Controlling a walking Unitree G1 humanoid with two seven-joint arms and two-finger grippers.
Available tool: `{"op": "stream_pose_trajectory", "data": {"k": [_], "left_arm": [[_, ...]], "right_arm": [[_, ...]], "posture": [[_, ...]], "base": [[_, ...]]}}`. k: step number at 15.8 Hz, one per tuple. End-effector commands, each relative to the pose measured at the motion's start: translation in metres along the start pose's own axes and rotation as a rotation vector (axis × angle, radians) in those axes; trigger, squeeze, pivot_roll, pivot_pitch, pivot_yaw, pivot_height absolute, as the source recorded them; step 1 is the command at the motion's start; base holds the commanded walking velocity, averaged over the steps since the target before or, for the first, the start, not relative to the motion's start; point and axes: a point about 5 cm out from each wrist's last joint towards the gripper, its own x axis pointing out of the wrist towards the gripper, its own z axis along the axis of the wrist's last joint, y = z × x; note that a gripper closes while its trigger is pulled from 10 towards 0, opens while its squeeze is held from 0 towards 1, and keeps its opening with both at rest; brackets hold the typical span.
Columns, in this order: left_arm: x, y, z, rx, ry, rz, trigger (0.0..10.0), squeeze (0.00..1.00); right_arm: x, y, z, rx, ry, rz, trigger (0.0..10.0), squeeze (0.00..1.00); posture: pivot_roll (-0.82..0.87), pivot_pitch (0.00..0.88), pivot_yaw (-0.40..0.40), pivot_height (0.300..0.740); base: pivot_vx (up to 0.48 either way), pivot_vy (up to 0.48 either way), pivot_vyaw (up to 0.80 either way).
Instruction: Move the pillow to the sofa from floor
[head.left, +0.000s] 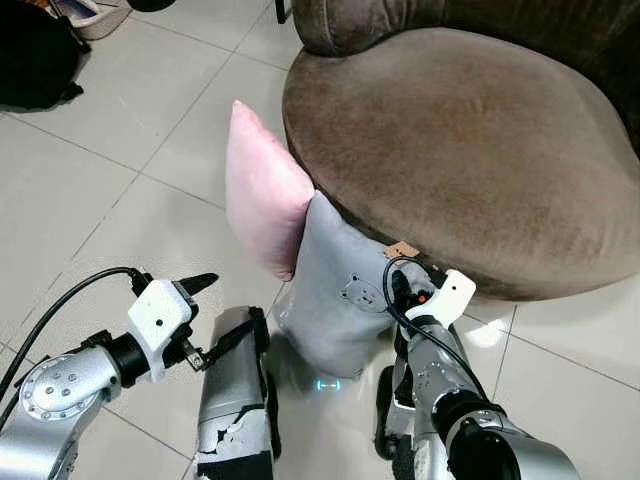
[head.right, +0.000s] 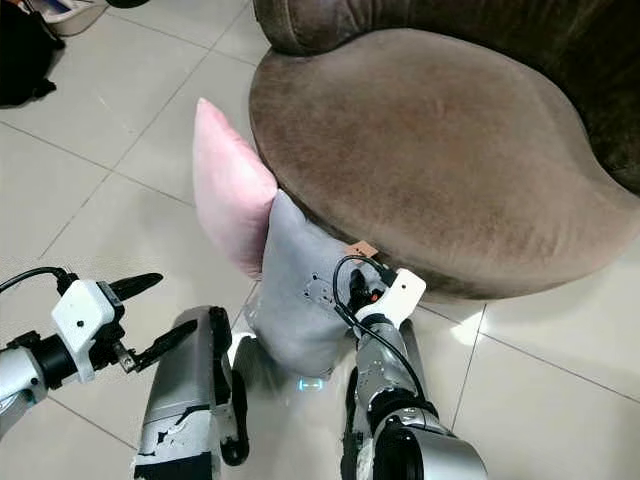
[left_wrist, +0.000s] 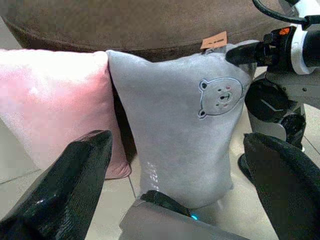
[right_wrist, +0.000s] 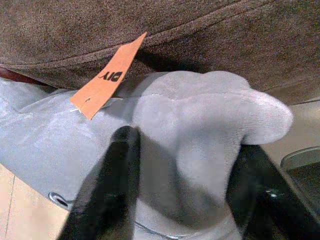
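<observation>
A: Item 1, grey pillow (head.left: 335, 305): bear motif, standing on the tiled floor (head.left: 120, 210), leaning against the base of the brown sofa (head.left: 470, 150). Orange tag (right_wrist: 107, 76) at its top corner.

B: Item 2?

A: Pink pillow (head.left: 262, 195), upright, touching the grey one, also against the sofa.

B: Grippers?

A: Right gripper (right_wrist: 185, 165): 2 fingers pinching the grey pillow's top corner, plush bunched between them. Left gripper (head.left: 205, 315): fingers spread, holding nothing, near the grey pillow's lower side but apart from it.

B: Risks?

A: Judged: a corner-only pinch may slip as the pillow's weight hangs from it. The body could catch under the seat's overhang on the lift, or drag the pink pillow over.
</observation>
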Motion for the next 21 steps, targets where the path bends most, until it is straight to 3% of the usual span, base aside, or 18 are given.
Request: {"op": "stream_pose_trajectory", "data": {"k": [1, 3, 9, 16, 19, 21], "left_arm": [[-0.003, -0.003, -0.006, 0.006, 0.032, -0.02, 10.0, 0.0], [-0.003, -0.004, -0.008, 0.026, 0.054, -0.018, 10.0, 0.0], [0.001, -0.003, -0.017, -0.081, 0.075, -0.003, 10.0, 0.0], [0.006, -0.005, -0.019, -0.111, 0.084, -0.001, 10.0, 0.0], [0.01, -0.003, -0.016, -0.049, 0.064, 0.001, 10.0, 0.0], [0.017, -0.008, -0.019, -0.063, 0.031, -0.009, 10.0, 0.0]], "right_arm": [[-0.003, 0.001, -0.009, 0.004, 0.029, 0.004, 0.0, 0.0], [-0.003, 0.002, -0.008, 0.006, 0.029, 0.006, 0.0, 0.0], [-0.001, 0.002, -0.005, -0.003, 0.02, 0.02, 0.0, 0.0], [0.0, 0.006, -0.003, 0.004, 0.023, 0.048, 0.0, 0.0], [-0.001, 0.011, -0.007, 0.038, 0.028, 0.099, 0.0, 0.0], [-0.003, 0.024, -0.007, 0.088, 0.002, 0.229, 0.0, 0.0]], "posture": [[0.4, 0.361, 0.04, 0.535], [0.4, 0.36, 0.039, 0.535], [0.37, 0.343, 0.023, 0.535], [0.37, 0.336, 0.014, 0.535], [0.37, 0.325, 0.011, 0.535], [0.31, 0.281, -0.015, 0.535]], "base": [[0.0, 0.0, 0.0], [0.0, 0.0, 0.0], [0.0, 0.0, 0.0], [0.0, 0.0, 0.0], [0.0, 0.0, 0.0], [0.0, 0.0, 0.0]]}}
